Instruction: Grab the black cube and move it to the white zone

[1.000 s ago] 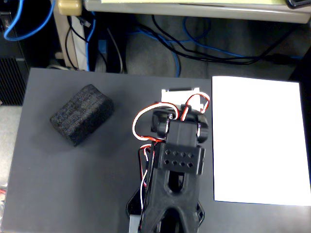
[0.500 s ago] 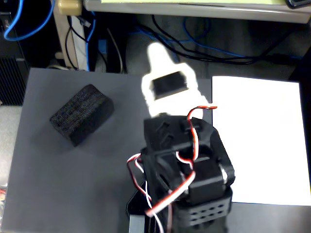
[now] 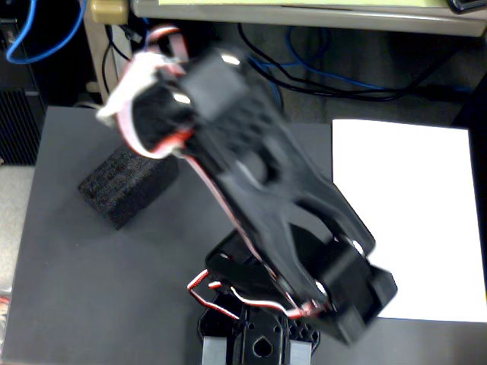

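The black cube (image 3: pixel 124 188), a rough foam block, lies on the left part of the dark grey mat (image 3: pixel 91 289). The white zone (image 3: pixel 415 220) is a sheet of paper on the right side, with nothing on it. The glossy black arm rises from its base at the bottom middle and reaches up and left, blurred by motion. Its gripper (image 3: pixel 148 125) hangs over the cube's upper right corner. The wrist body and the white and red cables hide the fingers, so I cannot tell whether they are open or touching the cube.
The arm's base (image 3: pixel 259 334) stands at the mat's near edge. Blue and black cables (image 3: pixel 327 76) run along the floor behind the mat, under a pale shelf edge (image 3: pixel 304 14). A dark box (image 3: pixel 19 125) stands at the far left.
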Robot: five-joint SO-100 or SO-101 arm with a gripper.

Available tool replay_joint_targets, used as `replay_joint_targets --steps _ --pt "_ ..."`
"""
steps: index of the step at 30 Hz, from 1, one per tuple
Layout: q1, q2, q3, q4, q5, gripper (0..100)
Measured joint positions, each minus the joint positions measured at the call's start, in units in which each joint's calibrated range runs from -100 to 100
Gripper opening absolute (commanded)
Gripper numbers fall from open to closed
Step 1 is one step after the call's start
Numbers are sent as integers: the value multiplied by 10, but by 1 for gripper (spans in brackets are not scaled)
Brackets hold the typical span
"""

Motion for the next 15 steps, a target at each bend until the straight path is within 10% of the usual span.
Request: replay_joint_targets --steps 9,15 --pt "-30 118 -33 9 0 42" --pt "-32 118 -34 78 0 43"
